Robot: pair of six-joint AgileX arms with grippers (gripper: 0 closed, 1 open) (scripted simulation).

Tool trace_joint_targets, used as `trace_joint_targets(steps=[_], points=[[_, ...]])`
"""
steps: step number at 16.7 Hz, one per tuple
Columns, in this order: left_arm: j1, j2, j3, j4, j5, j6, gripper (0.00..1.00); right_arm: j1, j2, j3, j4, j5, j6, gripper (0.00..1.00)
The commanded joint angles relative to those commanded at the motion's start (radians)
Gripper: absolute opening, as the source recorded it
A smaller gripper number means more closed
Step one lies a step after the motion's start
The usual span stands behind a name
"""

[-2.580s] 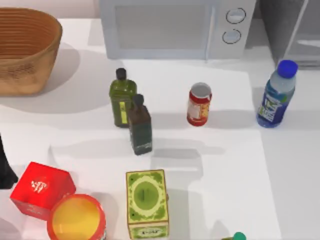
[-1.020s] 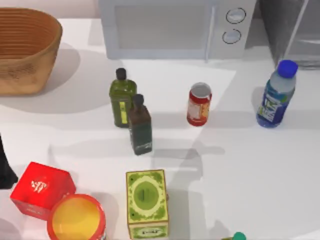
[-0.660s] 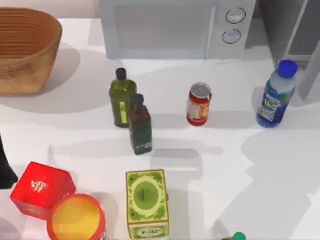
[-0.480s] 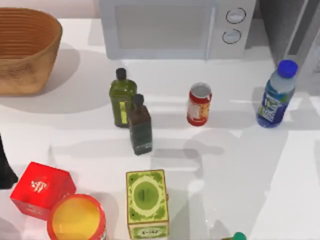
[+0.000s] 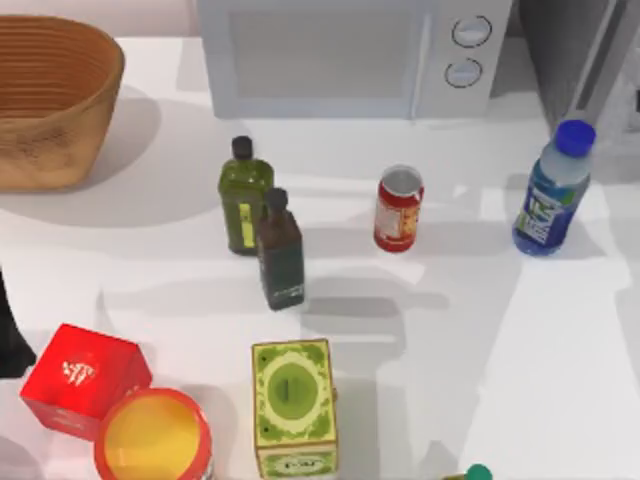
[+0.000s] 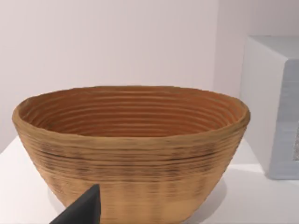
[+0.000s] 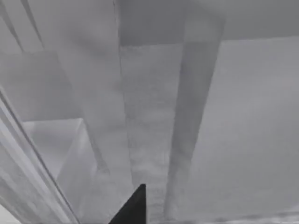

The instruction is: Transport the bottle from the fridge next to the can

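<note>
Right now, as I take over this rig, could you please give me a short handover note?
Left gripper: faces the wicker basket; fingers not readable.
Right gripper: points at grey fridge panels; fingers not readable.
Blue-capped bottle: upright on the table at the right, in front of the fridge, unheld.
Can: upright mid-table, well apart from that bottle.
Done: fridge door is open.
Left: take the bottle out of the fridge and set it beside the can.
</note>
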Motion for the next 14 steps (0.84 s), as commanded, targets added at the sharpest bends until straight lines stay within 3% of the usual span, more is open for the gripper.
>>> trace_joint_targets(steps=[14], points=[[0.0,0.0,0.0,0.0,0.0,0.0,1.0,0.003,0.36,0.453,-0.093,0.008,0.003,1.0]])
